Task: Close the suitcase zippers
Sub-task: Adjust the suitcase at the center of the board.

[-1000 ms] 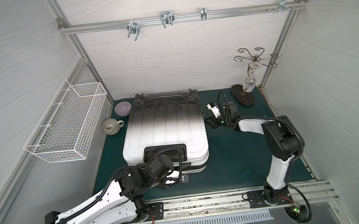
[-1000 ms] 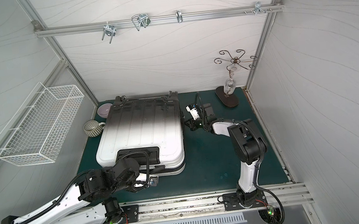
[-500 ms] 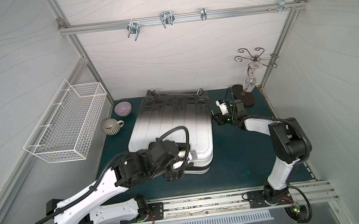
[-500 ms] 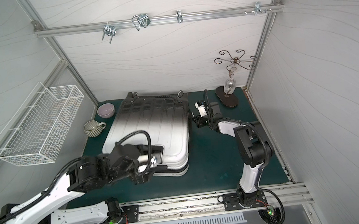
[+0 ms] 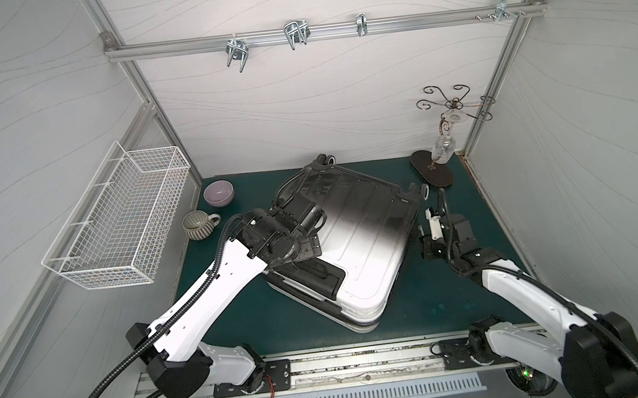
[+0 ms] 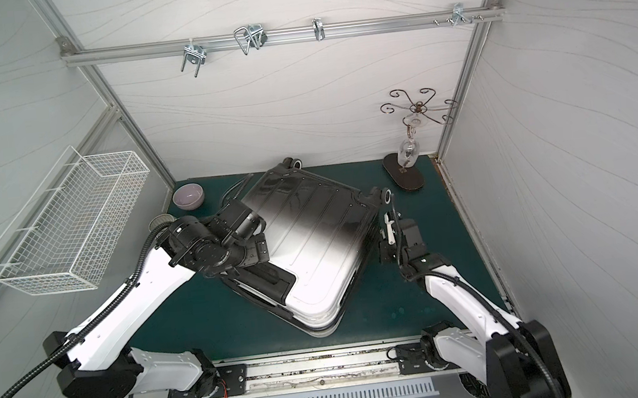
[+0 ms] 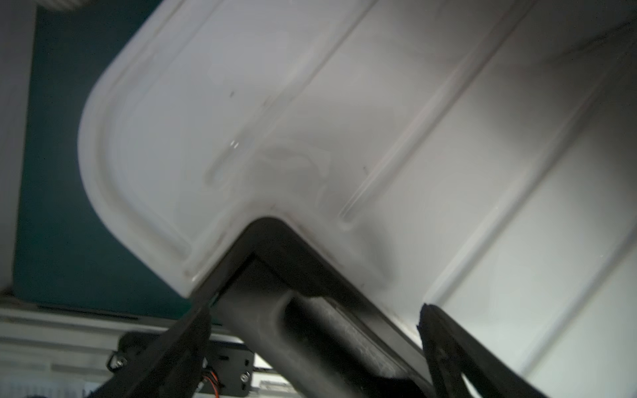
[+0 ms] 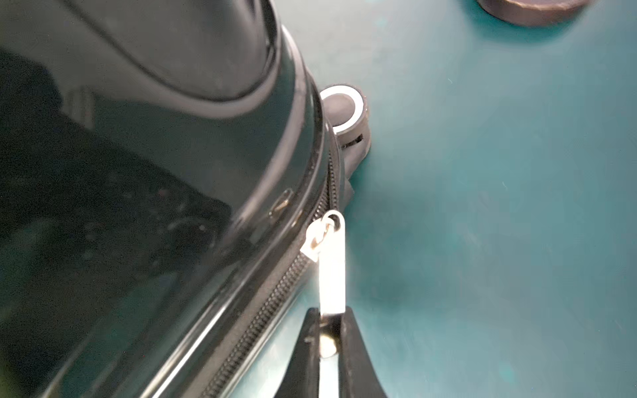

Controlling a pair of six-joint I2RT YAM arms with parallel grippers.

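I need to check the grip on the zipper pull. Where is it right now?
In the right wrist view, the white zipper pull sticks out from the suitcase's dark right-hand edge near a wheel, pinched in the right gripper.

Both top views: set high at the front, aimed down; the whole green mat (image 5: 462, 306) and suitcase (image 5: 362, 240) are shared. Left wrist view: held close over the suitcase's white corner and handle (image 7: 310, 337). Right wrist view: held close beside the zipper pull (image 8: 331, 272).
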